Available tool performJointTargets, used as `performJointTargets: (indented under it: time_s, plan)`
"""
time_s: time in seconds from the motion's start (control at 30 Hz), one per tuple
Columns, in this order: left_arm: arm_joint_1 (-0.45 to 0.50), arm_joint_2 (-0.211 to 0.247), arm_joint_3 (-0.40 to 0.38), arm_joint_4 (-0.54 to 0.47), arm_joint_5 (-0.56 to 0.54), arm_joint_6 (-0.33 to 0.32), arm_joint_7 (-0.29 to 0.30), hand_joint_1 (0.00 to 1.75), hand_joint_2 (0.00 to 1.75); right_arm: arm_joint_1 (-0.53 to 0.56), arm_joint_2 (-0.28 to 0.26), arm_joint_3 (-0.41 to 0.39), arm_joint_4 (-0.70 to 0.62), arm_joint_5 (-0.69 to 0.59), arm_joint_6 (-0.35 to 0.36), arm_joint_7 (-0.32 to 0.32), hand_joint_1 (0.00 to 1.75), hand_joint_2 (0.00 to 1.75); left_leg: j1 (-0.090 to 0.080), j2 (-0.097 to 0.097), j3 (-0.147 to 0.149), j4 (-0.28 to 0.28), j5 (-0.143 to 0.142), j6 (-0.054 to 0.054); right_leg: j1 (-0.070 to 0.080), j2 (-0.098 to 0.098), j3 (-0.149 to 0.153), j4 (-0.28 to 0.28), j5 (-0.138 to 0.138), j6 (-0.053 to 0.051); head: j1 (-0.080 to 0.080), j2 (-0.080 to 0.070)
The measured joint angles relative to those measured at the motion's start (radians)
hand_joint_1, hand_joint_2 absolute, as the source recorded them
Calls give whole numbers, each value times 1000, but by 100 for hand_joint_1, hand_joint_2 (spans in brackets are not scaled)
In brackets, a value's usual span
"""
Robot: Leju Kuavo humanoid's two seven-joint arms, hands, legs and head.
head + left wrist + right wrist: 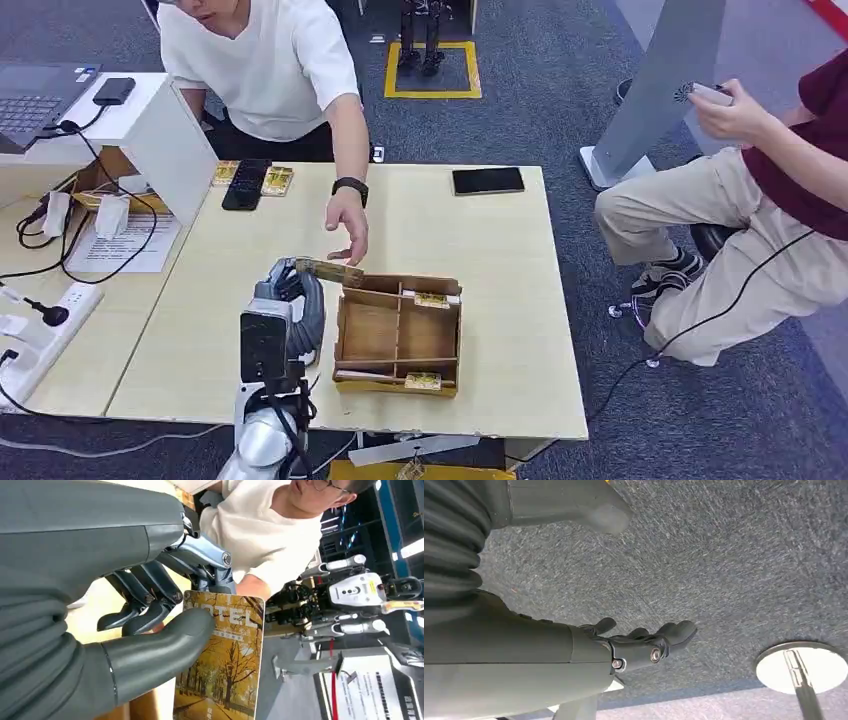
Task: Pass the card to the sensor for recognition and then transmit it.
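You see the card (220, 660), printed with yellow autumn trees and the word HOTEL, pinched in the left hand (150, 615): the thick grey thumb presses its face and the darker fingers (145, 612) close behind it. In the head view the card (328, 270) hangs just above the far left corner of the wooden tray (398, 375), with the left hand (290, 290) beside that corner. A person's hand (348, 228) reaches down just beyond the card, fingers near its far edge; you cannot tell whether they touch it.

The tray is split into compartments, and two more cards lie in it: one (432, 299) along its far side, one (423, 380) along its near side. Beyond the tray on the table (500, 300) lie a dark phone (487, 181) and, further left, a black device (245, 185) flanked by small yellow cards.

Your right hand (644, 642) hangs over grey carpet (734, 555), fingers loosely curled, holding nothing. A second person sits well right of the tray.
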Motion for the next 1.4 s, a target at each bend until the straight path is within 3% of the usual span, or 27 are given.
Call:
performJointTargets:
  time_s: [0.2, 0.6, 0.67, 0.93, 1.33, 1.37, 1.4]
  plan:
    - [-77, 0, 25, 57, 16, -2, 6, 175, 175, -3, 0, -5, 4, 7, 0, 0, 0, 175, 0, 0, 0, 0, 0, 0, 0, 0, 0, 0, 0, 0, 0, 0]
    - [-97, 0, 30, 91, 20, -2, 9, 175, 175, -6, 0, -8, 8, 9, 0, 0, 0, 175, 0, 0, -1, 0, 0, 0, 0, 0, -1, 0, 0, 0, 0, 0]
    - [-107, 1, 30, 102, 9, 9, 31, 175, 175, -6, 0, -8, 9, 16, 0, 0, 0, 175, 0, 0, -1, 0, 0, 0, 0, 0, -1, 0, 0, 0, 0, 0]
    - [-229, 14, 50, 284, -179, 153, 85, 175, 175, -12, -7, -8, 29, 63, 0, 3, 0, 175, 0, 0, 0, 0, 0, 0, 0, 0, 0, 0, 0, 0, 0, 0]
    - [-328, 19, 133, 507, -377, 185, 174, 171, 175, -24, -21, 1, 54, 86, 0, 31, 0, 175, 0, 0, 0, 0, 0, -1, 0, 1, 0, 0, 0, 0, 0, 0]
    - [-329, 17, 142, 516, -388, 185, 174, 47, 175, -25, -21, 1, 55, 87, 0, 32, 0, 175, 0, 0, 0, 0, 0, -1, 0, 1, 0, 0, 0, 0, 0, 0]
    - [-328, 15, 150, 522, -395, 185, 173, 5, 175, -26, -22, 1, 56, 88, 0, 35, 0, 175, 0, 0, 0, 0, 0, -1, 0, 1, 0, 0, 0, 0, 0, 0]
